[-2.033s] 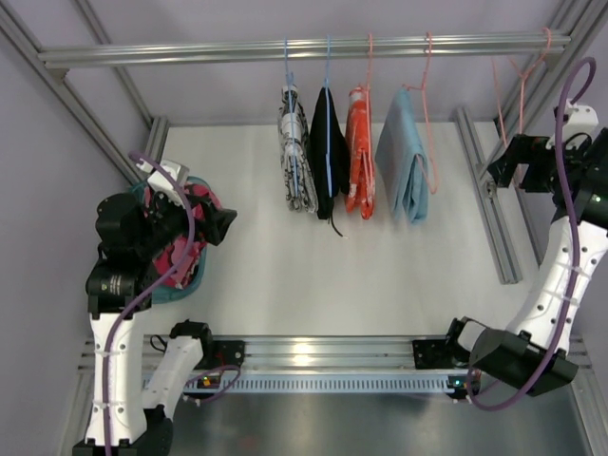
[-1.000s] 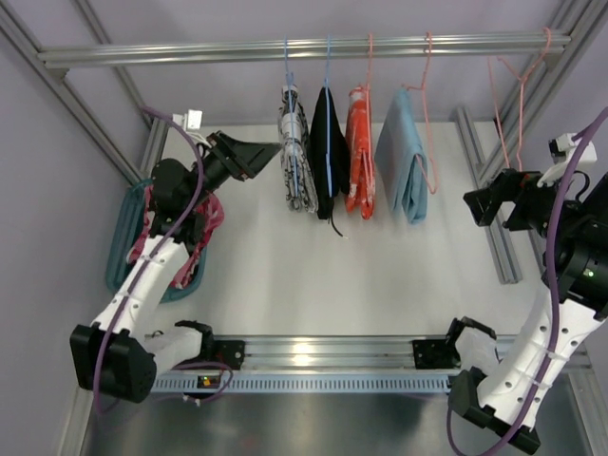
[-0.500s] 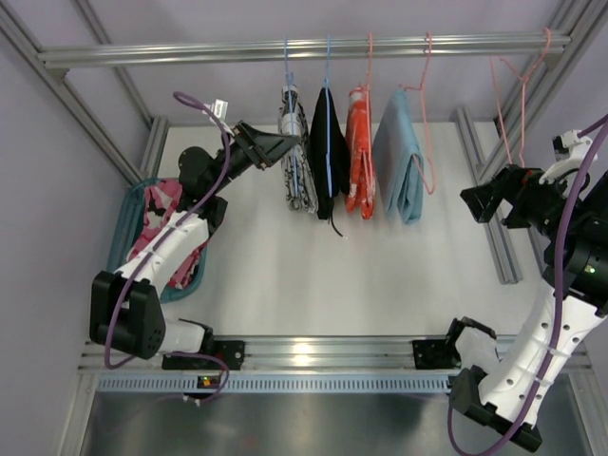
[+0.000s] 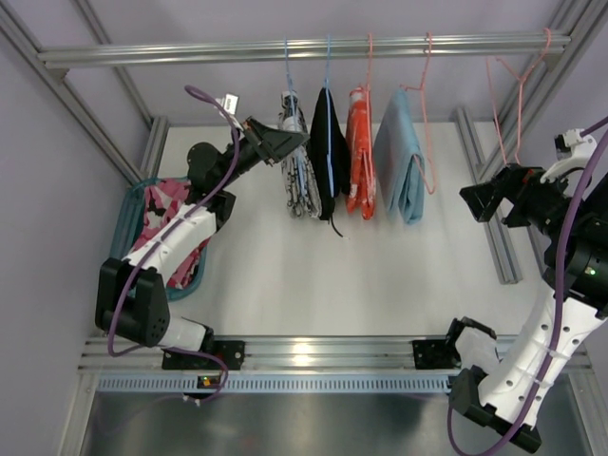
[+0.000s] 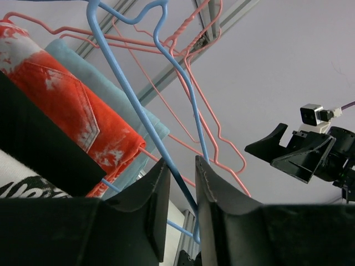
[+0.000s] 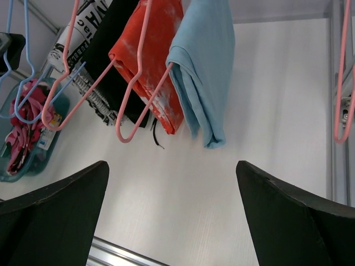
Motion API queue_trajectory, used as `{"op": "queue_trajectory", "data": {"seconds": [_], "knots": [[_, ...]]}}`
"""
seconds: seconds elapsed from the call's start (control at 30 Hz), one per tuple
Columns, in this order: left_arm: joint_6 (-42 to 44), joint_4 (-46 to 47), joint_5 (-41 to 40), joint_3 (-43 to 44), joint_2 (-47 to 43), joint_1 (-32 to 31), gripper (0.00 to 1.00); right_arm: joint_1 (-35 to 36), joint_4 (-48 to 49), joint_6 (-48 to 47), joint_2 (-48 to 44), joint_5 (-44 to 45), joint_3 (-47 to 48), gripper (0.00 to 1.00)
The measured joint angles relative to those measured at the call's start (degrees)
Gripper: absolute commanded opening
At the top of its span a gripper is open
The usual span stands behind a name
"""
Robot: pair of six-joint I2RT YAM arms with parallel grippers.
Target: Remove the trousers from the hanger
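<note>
White trousers with dense black print (image 4: 296, 180) hang folded on a blue hanger (image 4: 287, 66), leftmost on the rail. My left gripper (image 4: 290, 142) is raised against their top edge. In the left wrist view its jaws (image 5: 183, 166) stand narrow around the blue hanger wire (image 5: 133, 105), with a slit of daylight left on both sides of the wire; the printed fabric (image 5: 22, 183) lies just left of them. Pink printed trousers (image 4: 166, 214) lie in the teal basket (image 4: 122, 237). My right gripper (image 4: 484, 201) hovers wide open at the right, holding nothing (image 6: 171, 166).
Black (image 4: 330, 157), orange (image 4: 359, 161) and light blue (image 4: 401, 157) garments hang beside the printed pair on the aluminium rail (image 4: 190, 52). An empty pink hanger (image 4: 503, 95) hangs at the far right. Frame bars run along both table sides.
My left arm swung up from the basket to the leftmost hanging trousers, and its jaws narrowed around the blue hanger. The right arm moved up and across and has held still since.
</note>
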Motion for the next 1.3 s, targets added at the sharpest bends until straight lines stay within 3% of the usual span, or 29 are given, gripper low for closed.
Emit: {"op": "queue_trajectory", "data": {"seconds": [0.13, 0.17, 0.27, 0.87, 1.07, 1.3], "knots": [[-2.45, -0.24, 0.22, 0.22, 0.46, -0.11, 0.14, 0.00, 0.22, 0.81, -0.02, -0.09, 0.00, 0.99], [-3.43, -0.52, 0.26, 0.22, 0.68, -0.09, 0.06, 0.00, 0.22, 0.87, -0.02, -0.11, 0.00, 0.99], [-4.79, -0.85, 0.15, 0.48, 1.86, 0.00, 0.00, 0.00, 0.42, 1.40, -0.02, -0.31, 0.00, 0.99], [-7.21, -3.85, -0.92, 7.41, -2.60, -0.13, 0.00, 0.00, 5.53, 6.64, -0.63, -5.88, -0.22, 0.99], [-7.08, -4.83, -0.90, 0.81, -10.49, -0.17, 0.00, 0.00, 12.70, 13.66, -1.84, -9.88, -1.11, 0.99], [-5.07, -7.48, -0.76, -9.88, -20.83, -0.35, 0.00, 0.00, 28.46, 26.95, -3.13, -11.85, -3.58, 1.00]]}}
